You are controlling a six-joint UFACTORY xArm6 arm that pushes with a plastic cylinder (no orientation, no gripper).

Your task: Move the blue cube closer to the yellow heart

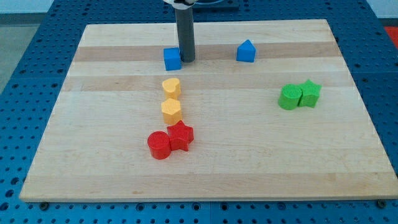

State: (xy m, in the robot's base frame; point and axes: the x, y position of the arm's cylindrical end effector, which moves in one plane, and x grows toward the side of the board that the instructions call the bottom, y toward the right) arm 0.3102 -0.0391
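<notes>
The blue cube (172, 59) sits near the view's top, left of centre. The yellow heart (171, 86) lies just below it, with a small gap between them. My tip (187, 60) is down on the board right beside the cube's right side, touching or almost touching it. The rod rises straight up from there to the view's top edge.
A yellow hexagon (171, 111) lies below the heart. A red cylinder (158, 145) and a red star (181, 135) touch below that. A second blue block with a peaked top (246, 51) sits at the top right. A green cylinder (288, 98) and a green star (310, 93) touch at the right.
</notes>
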